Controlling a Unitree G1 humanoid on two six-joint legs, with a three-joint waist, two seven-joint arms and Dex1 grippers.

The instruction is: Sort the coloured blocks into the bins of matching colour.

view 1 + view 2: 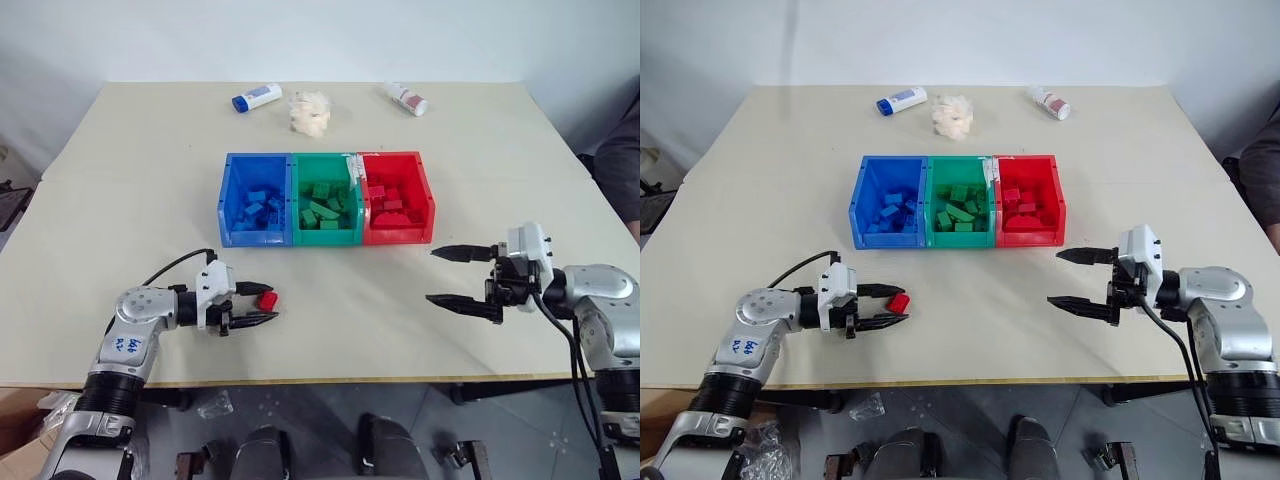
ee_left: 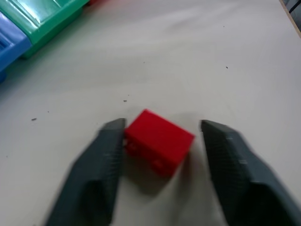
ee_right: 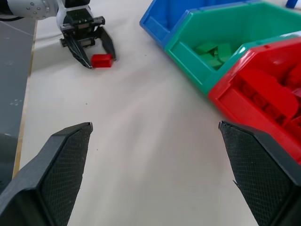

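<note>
Red block point(image 1: 266, 299) lies on table, near front edge. Blue bin point(image 1: 236, 200), green bin point(image 1: 300, 205), red bin point(image 1: 425, 195) side by side, each holding matching blocks.

A broad rectangular table with a pale beige matte top point(image 1: 150, 180) stands against a plain white wall point(image 1: 300, 40), its thin light wooden front edge point(image 1: 970, 383) above a grey tiled floor point(image 1: 970, 420), everything evenly and softly lit.
</note>
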